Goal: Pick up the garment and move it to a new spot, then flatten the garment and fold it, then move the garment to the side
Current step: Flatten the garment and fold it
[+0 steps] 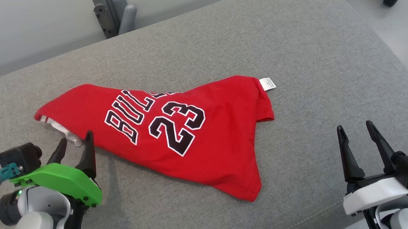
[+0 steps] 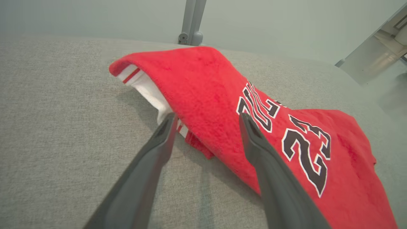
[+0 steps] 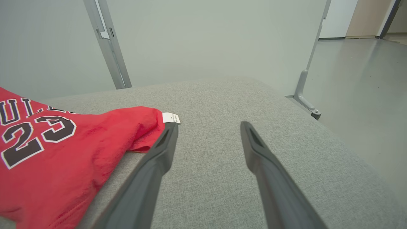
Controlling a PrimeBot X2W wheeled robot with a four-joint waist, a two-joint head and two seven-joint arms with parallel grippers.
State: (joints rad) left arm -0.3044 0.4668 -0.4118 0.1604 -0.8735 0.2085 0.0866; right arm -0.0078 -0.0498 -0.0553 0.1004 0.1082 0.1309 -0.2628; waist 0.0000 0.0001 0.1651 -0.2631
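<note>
**Operator:** Where is the garment, and what are the pincers doing?

**Describer:** The red garment (image 1: 176,131), a jersey printed with the number 23, is lying crumpled in the middle of the frame on a grey upholstered cushion (image 1: 294,47). It is bunching into a rough triangle, not lying flat. Your left pincer (image 1: 75,138), at lower left, is standing wide open and gripping nothing. In the left wrist view its two fingers are straddling the jersey's near edge beside the white trim (image 1: 61,128). Your right pincer (image 1: 354,126), at lower right, is also gaping open and empty, well apart from the cloth.

**Operator:** What could go wrong from here?

**Describer:** The layers are overlapping, so in closing you are probably risking a pinch on one layer alone, and the jersey could end up twisting instead of spreading. Pulling with one arm only may be dragging it into a tighter heap. The right corner near the white label (image 1: 267,84) is sitting well in from the cushion's far side, so a hard tug is unlikely to be sending it over the edge.
</note>
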